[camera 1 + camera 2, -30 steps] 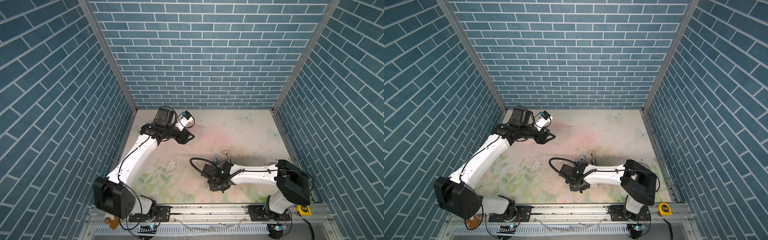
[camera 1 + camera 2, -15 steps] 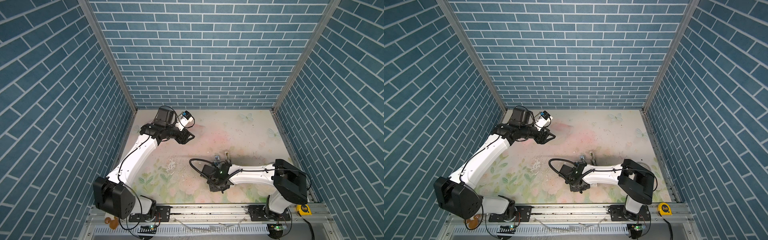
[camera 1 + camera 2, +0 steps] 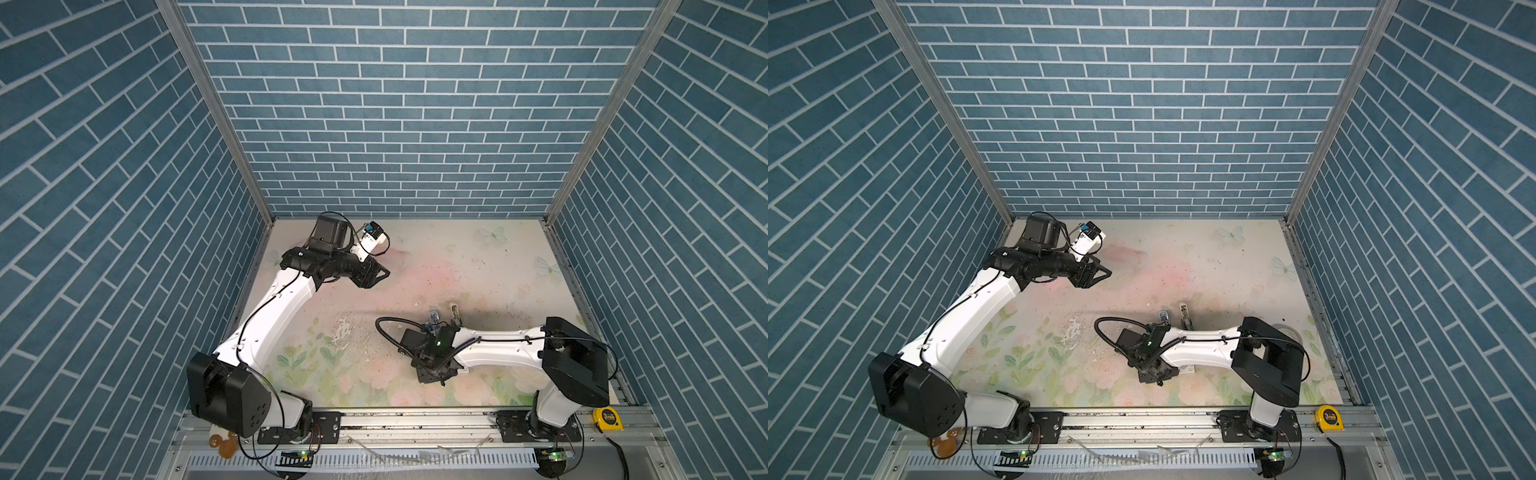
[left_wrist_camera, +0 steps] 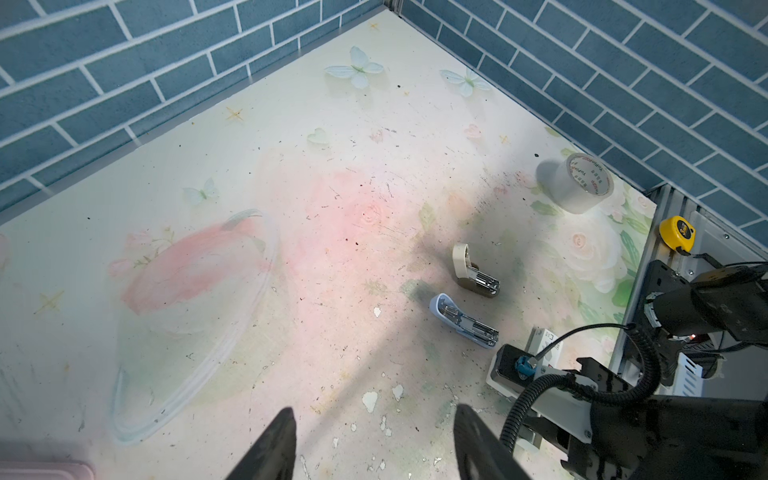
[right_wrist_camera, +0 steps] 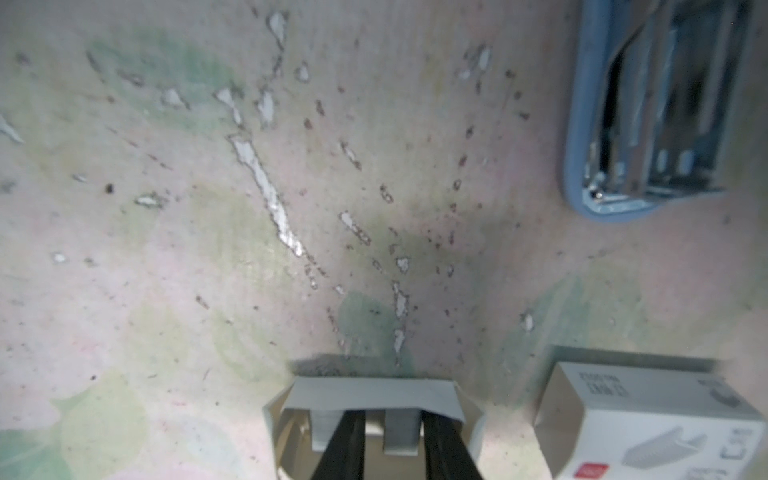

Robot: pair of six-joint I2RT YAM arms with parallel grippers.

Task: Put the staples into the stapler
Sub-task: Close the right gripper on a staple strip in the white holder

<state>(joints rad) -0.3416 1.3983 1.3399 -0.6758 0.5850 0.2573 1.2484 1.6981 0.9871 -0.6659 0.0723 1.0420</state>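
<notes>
The staples (image 5: 400, 430) are grey strips lying in a small white card tray (image 5: 374, 392). My right gripper (image 5: 395, 446) reaches down into the tray. Its black fingers (image 5: 345, 444) stand on either side of one strip, with a narrow gap on one side. A second strip lies beside it, half hidden by a finger. The blue stapler (image 5: 652, 116) (image 4: 461, 320) (image 3: 433, 318) lies open a little beyond, its metal channel showing. My left gripper (image 4: 374, 409) (image 3: 380, 272) (image 3: 1102, 272) hangs open and empty over the far left of the table.
A white sleeve with a red mark (image 5: 648, 419) lies next to the tray. A beige stapler (image 4: 473, 270) (image 3: 1185, 313) sits beside the blue one. A tape roll (image 4: 575, 183) stands near the right wall. A yellow tape measure (image 3: 608, 417) rests on the front rail.
The right arm's elbow has shifted slightly to the left while its gripper stays at the tray. The left arm has not moved.
</notes>
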